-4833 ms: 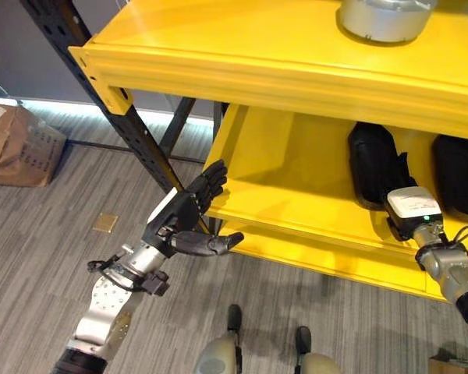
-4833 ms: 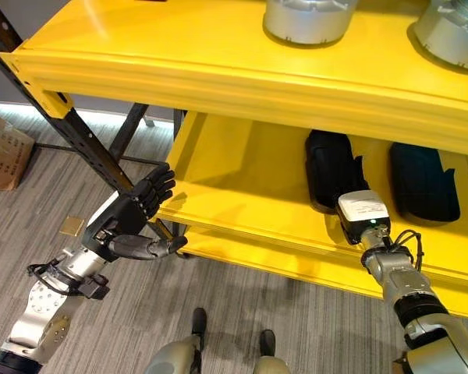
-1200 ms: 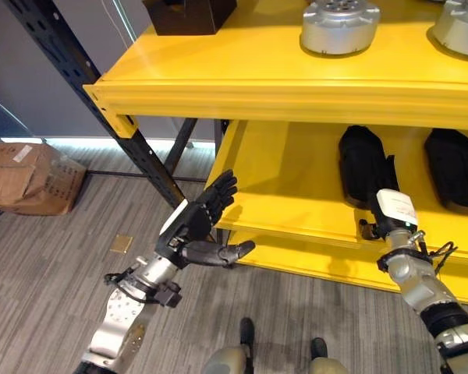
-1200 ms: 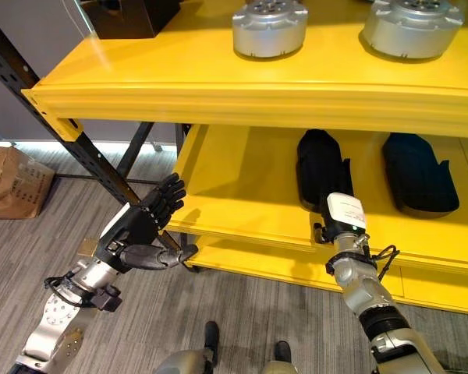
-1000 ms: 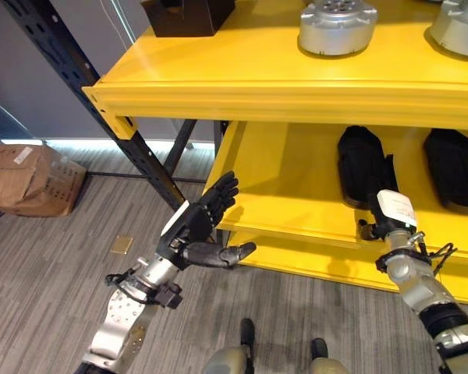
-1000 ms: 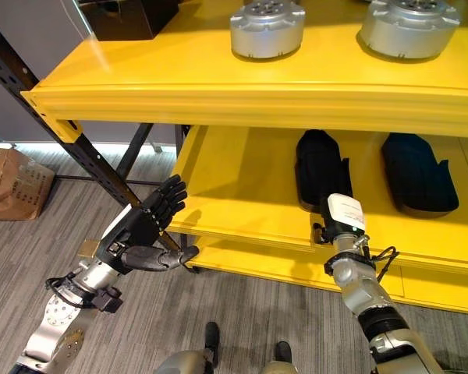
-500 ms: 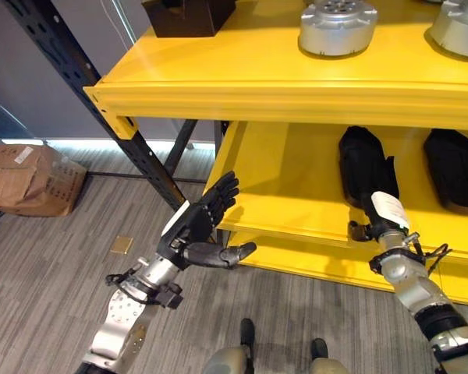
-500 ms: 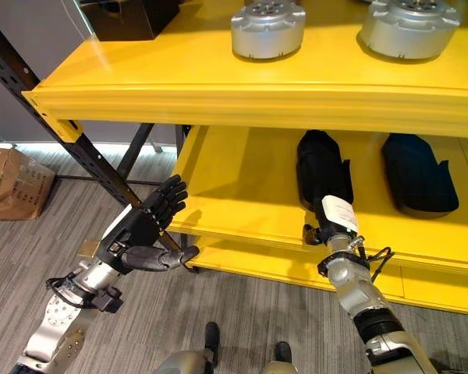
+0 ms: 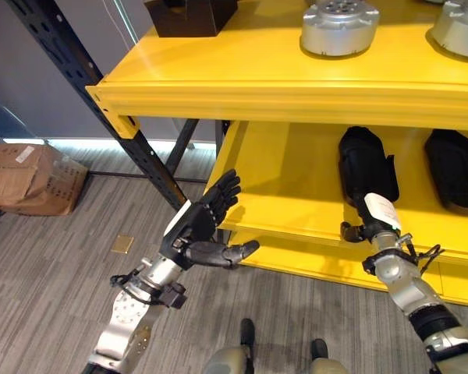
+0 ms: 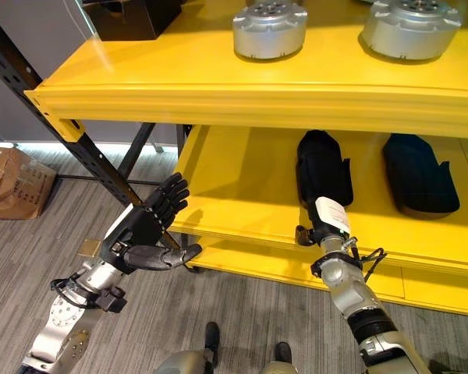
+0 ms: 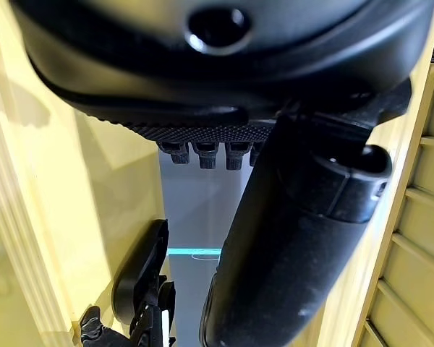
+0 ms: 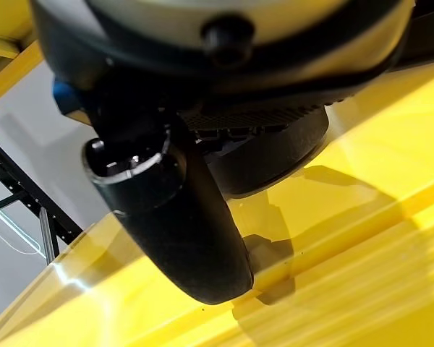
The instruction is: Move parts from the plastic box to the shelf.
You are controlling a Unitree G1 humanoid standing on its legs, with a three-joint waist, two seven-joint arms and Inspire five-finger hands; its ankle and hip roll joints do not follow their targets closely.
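My right hand [image 9: 372,222] sits at the front edge of the lower deck of the yellow shelf [image 9: 281,183], just in front of a black moulded part [image 9: 364,165] that lies flat on that deck. In the eye views the hand's white-covered back faces up and the thumb juts to the side. In my right wrist view the thumb [image 12: 181,224] stretches over the yellow deck, with the fingers held out straight next to the dark part; I cannot tell whether they are touching it or gripping it.

A second black part [image 10: 420,185] of the same kind lies on the same deck, further to my right and apart from the first.

My left hand [image 9: 196,224] hangs in the air off the shelf's left front corner, above the grey plank floor [image 9: 54,265]. Its fingers are straight and spread, the thumb stuck out sideways, and it holds nothing.

On the upper deck stand two round silver metal parts [image 10: 270,29] side by side, with a dark box-shaped object [image 9: 190,13] at the left end. A brown cardboard box [image 9: 30,178] lies on the floor well to the left, past the shelf's black perforated upright [image 9: 101,101].
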